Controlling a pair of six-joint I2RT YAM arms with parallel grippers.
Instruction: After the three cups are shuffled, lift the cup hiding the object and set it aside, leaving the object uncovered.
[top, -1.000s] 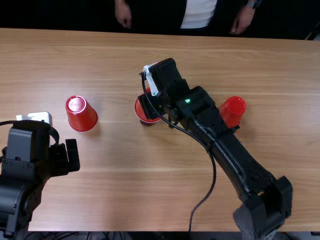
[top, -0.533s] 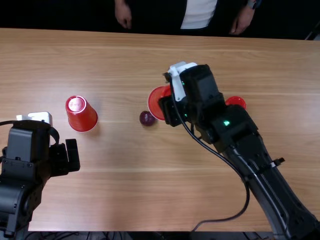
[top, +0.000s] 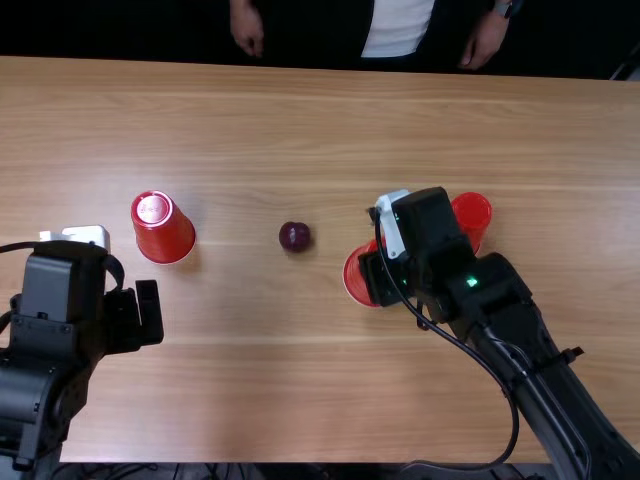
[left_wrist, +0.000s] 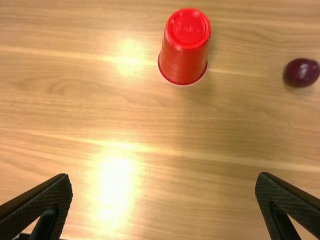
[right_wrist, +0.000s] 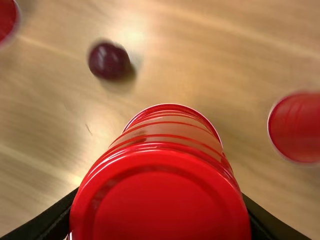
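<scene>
A dark purple ball (top: 294, 237) lies uncovered on the table's middle, also in the left wrist view (left_wrist: 301, 72) and the right wrist view (right_wrist: 109, 61). My right gripper (top: 385, 280) is shut on a red cup (top: 358, 277), held tilted above the table to the right of the ball; the cup's base (right_wrist: 165, 200) fills the space between the fingers. A second red cup (top: 161, 227) stands upside down at the left (left_wrist: 184, 46). A third red cup (top: 468, 220) stands upside down behind the right arm (right_wrist: 296, 127). My left gripper (left_wrist: 160, 210) is open near the table's front left.
A small white mount sits on the left arm. A person stands across the table's far edge, hands off the cups.
The right gripper lifted the middle cup off the ball, then carried it right and toward the near side. The ball stayed put. The left arm kept still.
</scene>
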